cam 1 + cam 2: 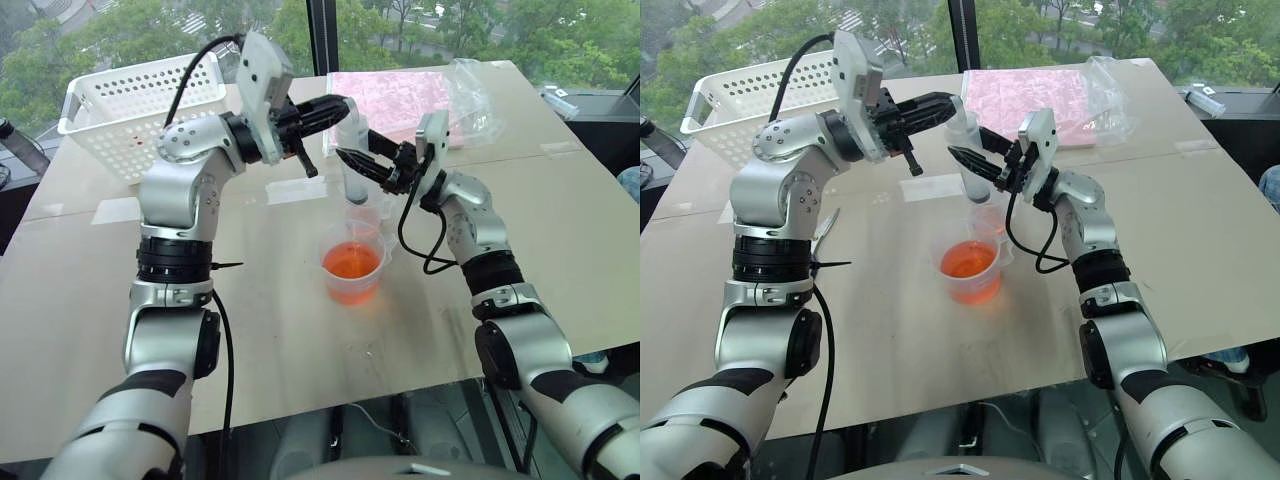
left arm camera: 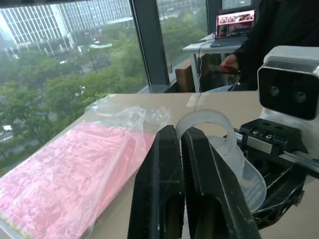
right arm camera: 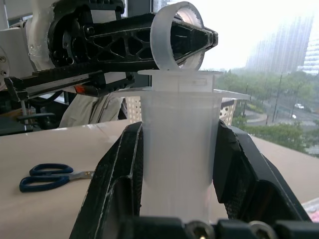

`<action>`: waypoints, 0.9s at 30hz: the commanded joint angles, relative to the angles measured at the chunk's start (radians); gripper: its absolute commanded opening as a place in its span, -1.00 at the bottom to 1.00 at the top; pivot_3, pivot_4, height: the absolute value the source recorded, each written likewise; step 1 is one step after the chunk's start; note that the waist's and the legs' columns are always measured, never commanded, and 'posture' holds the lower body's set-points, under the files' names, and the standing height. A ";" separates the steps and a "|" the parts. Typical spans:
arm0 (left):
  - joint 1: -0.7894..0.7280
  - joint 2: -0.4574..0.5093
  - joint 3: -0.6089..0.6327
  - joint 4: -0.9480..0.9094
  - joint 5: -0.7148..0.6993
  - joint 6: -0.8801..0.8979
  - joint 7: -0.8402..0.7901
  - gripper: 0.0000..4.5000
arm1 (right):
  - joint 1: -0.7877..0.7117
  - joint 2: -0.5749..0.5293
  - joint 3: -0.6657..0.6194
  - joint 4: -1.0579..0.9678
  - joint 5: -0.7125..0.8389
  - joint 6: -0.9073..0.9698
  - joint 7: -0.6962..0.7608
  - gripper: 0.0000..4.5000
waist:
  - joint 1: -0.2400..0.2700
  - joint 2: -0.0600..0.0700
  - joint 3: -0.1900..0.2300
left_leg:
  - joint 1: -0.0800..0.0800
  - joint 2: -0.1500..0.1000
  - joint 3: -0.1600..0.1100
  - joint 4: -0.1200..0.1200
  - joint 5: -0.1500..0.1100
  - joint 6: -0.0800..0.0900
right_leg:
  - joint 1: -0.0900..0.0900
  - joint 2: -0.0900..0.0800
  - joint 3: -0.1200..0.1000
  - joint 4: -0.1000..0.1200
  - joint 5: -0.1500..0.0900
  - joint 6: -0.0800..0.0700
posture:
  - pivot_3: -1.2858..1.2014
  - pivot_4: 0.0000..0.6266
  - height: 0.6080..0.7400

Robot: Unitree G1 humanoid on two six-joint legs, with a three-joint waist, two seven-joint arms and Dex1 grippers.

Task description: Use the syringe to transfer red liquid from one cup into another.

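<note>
The clear syringe [image 1: 356,188] stands upright with its nozzle over the smaller clear cup [image 1: 370,216]. My right gripper [image 1: 352,160] is shut on its barrel [image 3: 179,149]. At the top, my left gripper [image 1: 343,104] has one finger hooked through the plunger's ring [image 3: 174,35], and the ring's wall sits in the narrow gap between its fingers [image 2: 199,179]. The plunger is pushed almost fully into the barrel. In front of the small cup stands the larger spouted beaker [image 1: 352,285], holding orange-red liquid [image 1: 352,260].
A white plastic basket [image 1: 140,100] sits at the table's back left. A pink packet in a clear bag [image 1: 400,95] lies at the back. Blue-handled scissors [image 3: 47,177] lie on the table [image 1: 560,250]. A person stands by a laptop [image 2: 234,22] beyond the table.
</note>
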 commanded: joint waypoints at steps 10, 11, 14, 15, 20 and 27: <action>0.126 0.145 0.324 -0.341 -0.472 0.487 0.171 0.53 | -0.023 -0.058 -0.079 -0.304 0.128 0.297 -0.171 -0.35 | -0.004 0.000 0.000 | 0.000 0.001 0.000 -0.001 0.000 0.000 | -0.001 -0.002 0.002 0.001 0.000 0.000 | 0.03 -0.52 1.00; 0.171 0.160 0.340 -0.372 -0.502 0.507 0.172 0.53 | -0.025 -0.067 -0.086 -0.343 0.146 0.345 -0.194 -0.35 | -0.004 0.000 0.000 | 0.000 0.001 0.000 -0.001 0.000 0.000 | -0.001 -0.002 0.002 0.001 0.000 0.000 | 0.03 -0.52 1.00; 0.305 0.163 0.384 -0.445 -0.574 0.529 0.211 0.53 | -0.037 -0.093 -0.137 -0.485 0.275 0.518 -0.276 -0.35 | 0.005 0.000 0.000 | 0.000 0.000 -0.001 0.000 0.000 0.000 | -0.001 -0.003 0.001 0.000 0.000 0.000 | 0.03 -0.52 1.00; 0.357 0.169 0.384 -0.467 -0.573 0.517 0.206 0.53 | -0.040 -0.101 -0.167 -0.538 0.339 0.586 -0.315 -0.35 | 0.007 0.000 0.000 | 0.000 0.000 -0.001 0.000 0.000 0.000 | 0.000 -0.004 0.001 0.000 0.000 0.000 | 0.03 -0.52 1.00; 0.487 0.216 0.386 -0.529 -0.608 0.489 0.171 0.53 | -0.031 -0.187 -0.250 -0.712 0.517 0.843 -0.506 -0.35 | 0.021 0.000 0.000 | 0.000 0.000 -0.001 0.000 0.000 0.000 | 0.000 -0.004 0.000 -0.002 0.000 0.000 | 0.03 -0.52 1.00; 0.461 0.200 0.349 -0.543 -0.771 0.523 0.272 0.53 | 0.039 -0.169 -0.209 -0.911 0.615 0.930 -0.642 -0.35 | 0.026 0.000 0.000 | 0.000 0.000 0.000 -0.001 0.000 0.000 | 0.000 -0.004 0.001 -0.002 0.000 -0.001 | 0.03 -0.52 1.00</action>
